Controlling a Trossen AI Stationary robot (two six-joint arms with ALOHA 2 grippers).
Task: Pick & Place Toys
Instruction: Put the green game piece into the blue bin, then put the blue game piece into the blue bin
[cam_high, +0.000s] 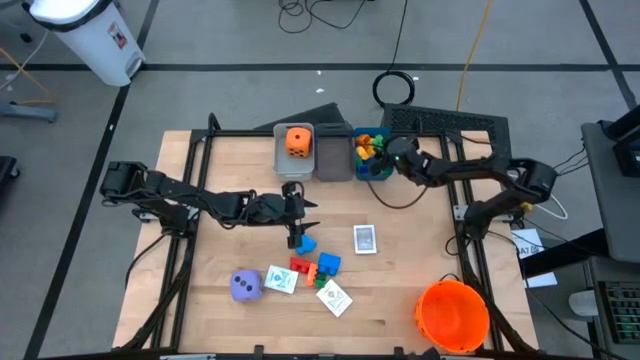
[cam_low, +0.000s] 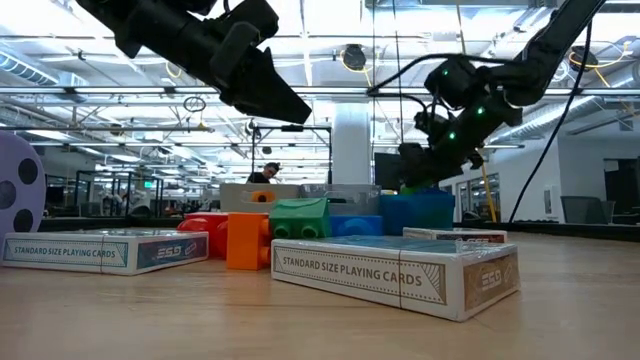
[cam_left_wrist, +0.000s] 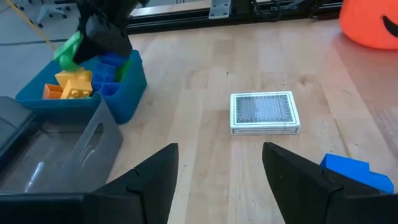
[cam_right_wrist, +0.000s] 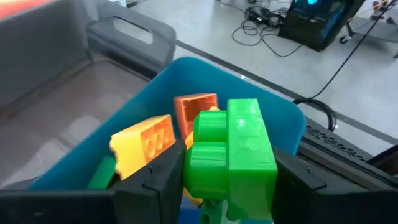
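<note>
Green plastic block sits clamped between the right hand's fingers, directly above the blue bin that already holds yellow, orange and blue blocks. Beside the blue bin, a grey bin carries the orange die. Nearer the tabletop's middle, the left hand hovers open and empty, seemingly just over a blue block.

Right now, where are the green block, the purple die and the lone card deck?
green block (cam_right_wrist: 233, 152), right wrist view, its top face.
purple die (cam_high: 246, 286), high view, its top.
card deck (cam_left_wrist: 265, 112), left wrist view, its patterned face.
</note>
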